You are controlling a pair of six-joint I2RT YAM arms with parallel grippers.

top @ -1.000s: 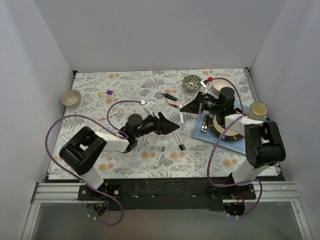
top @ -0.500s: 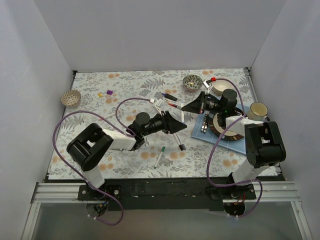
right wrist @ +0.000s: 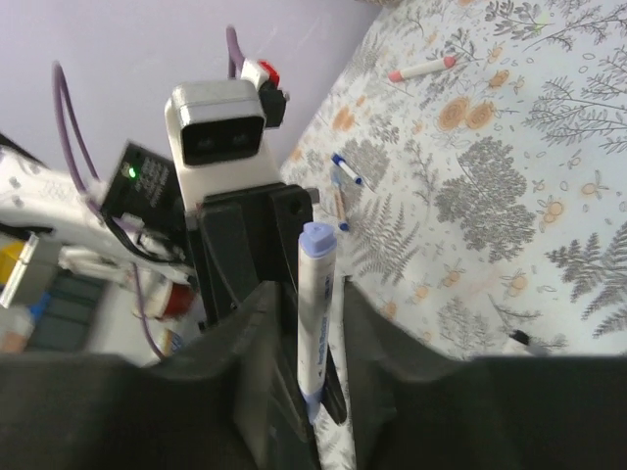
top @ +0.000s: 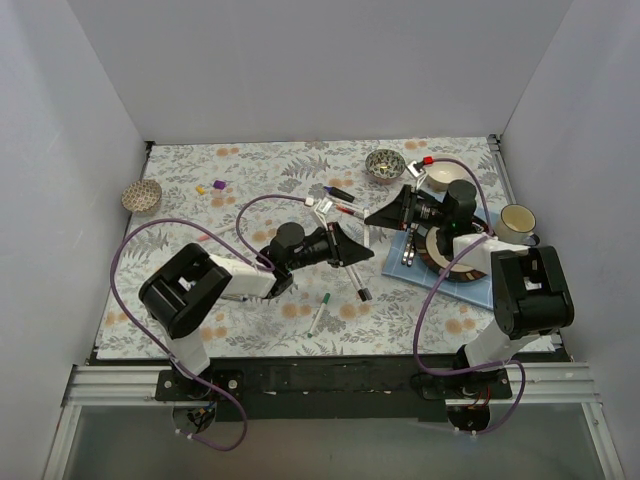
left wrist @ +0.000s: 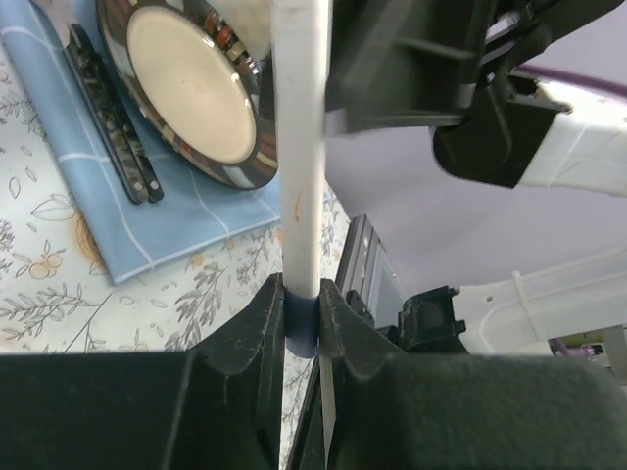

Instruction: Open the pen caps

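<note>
A white-barrelled pen (top: 366, 236) hangs in the air between my two grippers, above the middle of the table. My left gripper (left wrist: 302, 321) is shut on the dark blue pen cap (left wrist: 302, 333) at one end of it. The white barrel (left wrist: 299, 147) runs straight up from those jaws. My right gripper (right wrist: 309, 296) stands round the barrel (right wrist: 315, 313) with its jaws slightly apart. The barrel leans on one finger, and a gap shows at the other finger (right wrist: 364, 313). In the top view my left gripper (top: 362, 254) and right gripper (top: 371, 219) point at each other.
Loose pens lie on the flowered cloth: a green one (top: 318, 315), a black one (top: 358, 285), a red one (top: 345, 210). Purple (top: 219, 185) and yellow (top: 200, 189) caps lie far left. A plate (top: 455, 262), cutlery and blue mat (left wrist: 147, 225) sit right, with bowls (top: 383, 164) and a mug (top: 516, 220).
My left arm has reached right and its open jaws have closed on the pen's blue end. My right gripper's jaws have eased apart round the barrel.
</note>
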